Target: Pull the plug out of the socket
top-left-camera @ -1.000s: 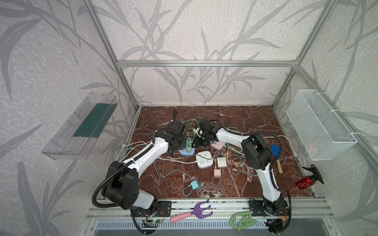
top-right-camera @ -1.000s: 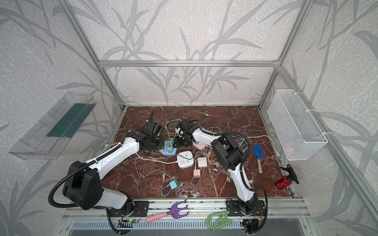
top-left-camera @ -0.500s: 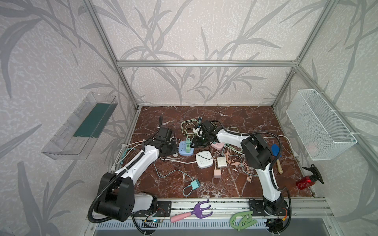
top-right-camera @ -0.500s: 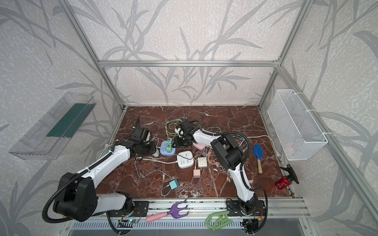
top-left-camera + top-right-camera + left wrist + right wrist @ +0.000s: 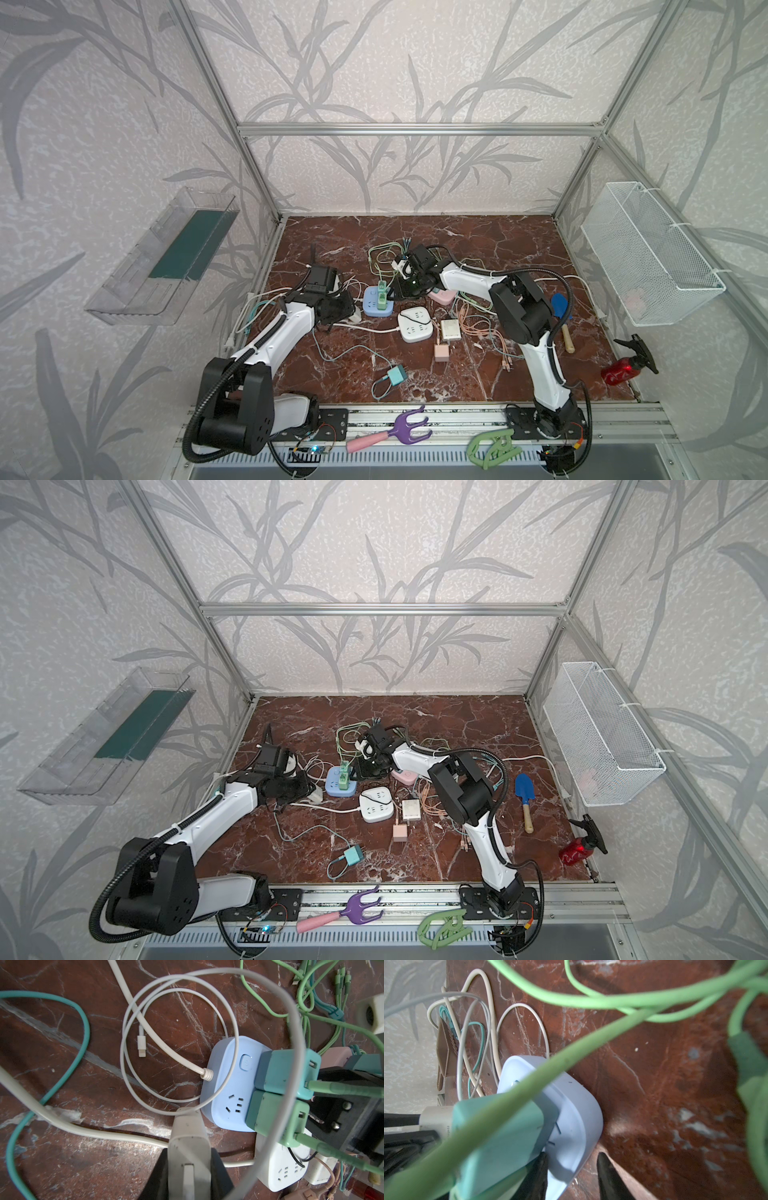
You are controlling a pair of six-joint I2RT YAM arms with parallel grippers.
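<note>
Bimanual cell, read from the front rail (image 5: 457, 415) inward. Nearest, on the rail, lie a purple-and-pink hand rake (image 5: 390, 432) and a green clip (image 5: 494, 446). On the marble table (image 5: 478, 245) beyond, in both top views, a teal charger (image 5: 395, 375) with a looped lead sits nearest the rail, with a red spray bottle (image 5: 619, 370) well apart at the right edge; next come a pink charger (image 5: 441, 352), then a white power strip (image 5: 414, 326), with a blue trowel (image 5: 560, 309) well off to its right. Left of the strip, the left gripper (image 5: 188, 1159) has its jaws clamped on the white plug (image 5: 188, 1132); the plug is out of the socket, its tip just beside the near-left edge of the blue socket (image 5: 224, 1084), and one outlet on the socket's face shows vacant in the left wrist view. Two green plugs (image 5: 278, 1072) stand side by side on the socket's face, each with a green lead. A thin white cable (image 5: 142, 1046) loops on the table beside the socket, its connector end lying free. From the far right the right gripper (image 5: 572, 1167) straddles a corner of the socket, jaws a little apart with the rim between them; whether they press on it cannot be told. Farthest back lies a tangle of green cables (image 5: 384, 253)
</note>
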